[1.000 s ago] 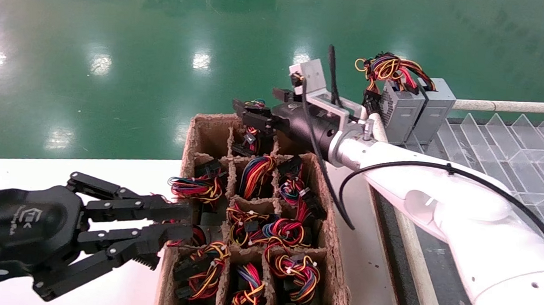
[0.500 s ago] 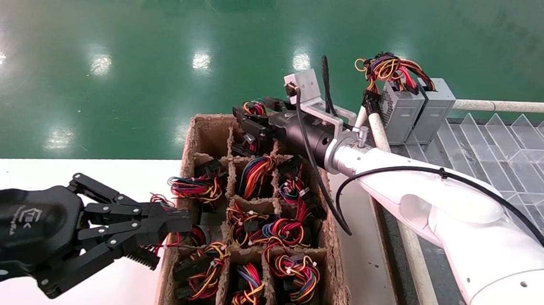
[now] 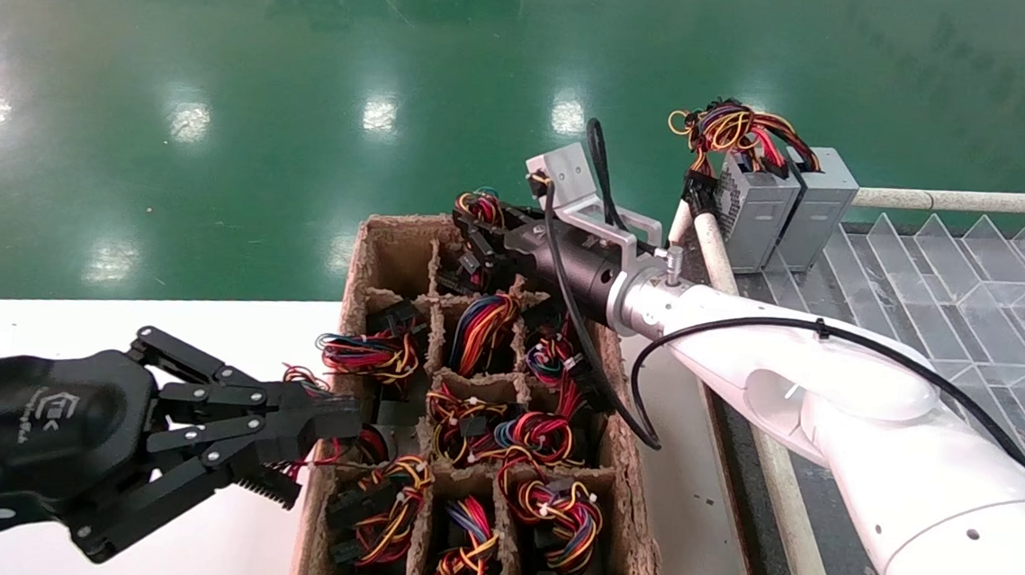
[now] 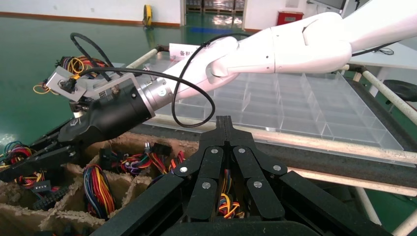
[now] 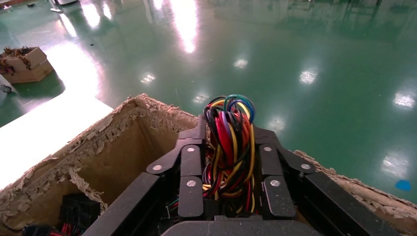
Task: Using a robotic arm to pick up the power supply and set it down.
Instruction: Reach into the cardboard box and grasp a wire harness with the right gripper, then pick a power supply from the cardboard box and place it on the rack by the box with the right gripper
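My right gripper (image 3: 478, 224) reaches into the far middle compartment of the cardboard box (image 3: 354, 263). It is closing on the wire bundle (image 5: 231, 115) of a power supply, a loop of red, yellow, black and blue wires standing up between the fingers (image 5: 192, 167). The bundle (image 3: 480, 205) shows just above the box rim; the grey body below it is hidden in the compartment. My left gripper (image 3: 334, 419) hovers at the box's near left side, shut with nothing between its tips (image 4: 223, 123).
The box's other compartments hold several more wire-topped supplies (image 3: 483, 322). Two grey power supplies (image 3: 756, 216) stand at the back right by a clear divided tray (image 3: 955, 282) and a white rail (image 3: 961, 201). The white table (image 3: 68, 320) carries the box.
My left gripper has gone from open to shut. The right wrist has sunk lower and tilted toward the far compartment, with the wire bundle now between its fingers.
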### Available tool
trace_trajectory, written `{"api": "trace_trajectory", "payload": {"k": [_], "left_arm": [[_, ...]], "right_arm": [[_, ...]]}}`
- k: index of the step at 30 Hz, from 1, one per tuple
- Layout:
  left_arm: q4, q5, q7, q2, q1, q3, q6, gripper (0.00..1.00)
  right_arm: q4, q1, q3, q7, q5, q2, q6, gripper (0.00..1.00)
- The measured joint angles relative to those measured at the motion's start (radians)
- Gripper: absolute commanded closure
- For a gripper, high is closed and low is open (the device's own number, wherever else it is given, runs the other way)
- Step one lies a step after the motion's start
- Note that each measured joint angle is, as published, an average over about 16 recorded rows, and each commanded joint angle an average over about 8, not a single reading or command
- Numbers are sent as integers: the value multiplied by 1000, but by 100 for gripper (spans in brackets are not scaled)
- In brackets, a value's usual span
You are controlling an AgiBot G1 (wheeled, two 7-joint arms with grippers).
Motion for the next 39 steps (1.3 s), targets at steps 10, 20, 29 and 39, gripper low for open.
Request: {"api": "trace_trajectory", "payload": {"k": [10,20,29,39], "left_arm": [[0,0,0,0,0,0,0,100],[0,0,0,0,0,0,0,100],[0,0,0,0,0,0,0,100],[0,0,0,0,0,0,0,100]], "right_arm": [[19,13,-18,-25,43,26,-29,100],[176,28,19,-43,85,111,-52,100],[439,63,47,-34,60,230,-1,100],[687,113,41,27,-50,395,116,100]]}}
